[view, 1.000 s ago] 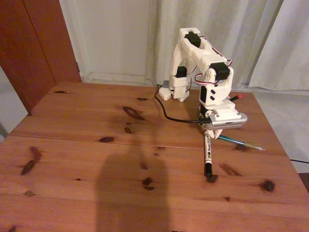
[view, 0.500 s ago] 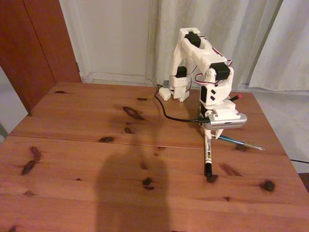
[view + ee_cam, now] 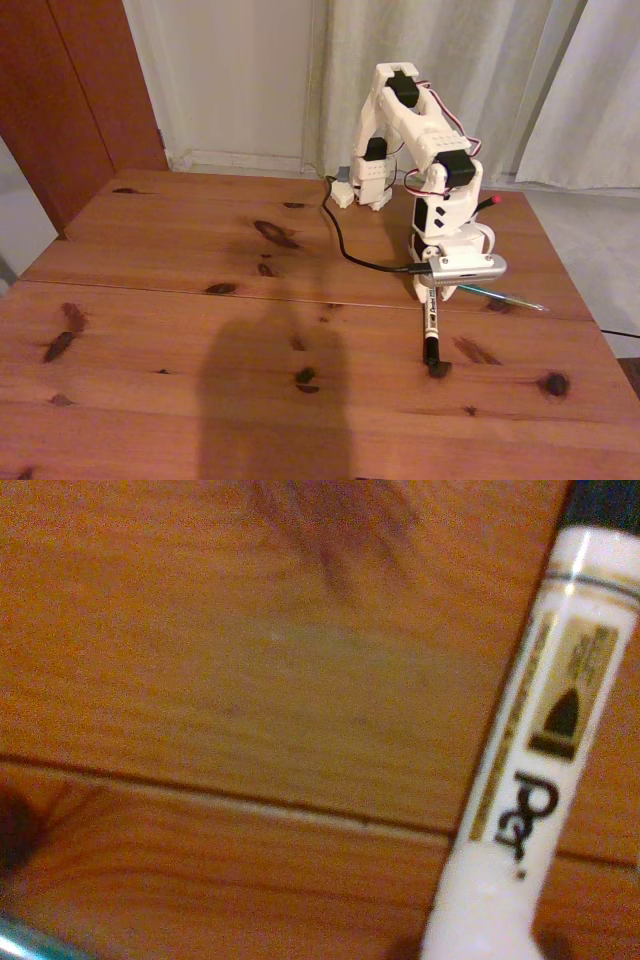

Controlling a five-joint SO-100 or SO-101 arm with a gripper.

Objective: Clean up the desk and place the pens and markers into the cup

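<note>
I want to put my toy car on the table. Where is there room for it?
The whole left half of the desk is bare, and so is the front strip below the seam. It is crowded on the right, where the gripper, the white marker, the teal-green pen and the black cable sit together.

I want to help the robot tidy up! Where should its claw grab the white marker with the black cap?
Probably around the middle of the white marker's barrel, coming straight down from above. It lies flat on the desk, pointing toward the camera in the fixed view, so the claw should close across its narrow width. The teal pen lies close beside it.
</note>
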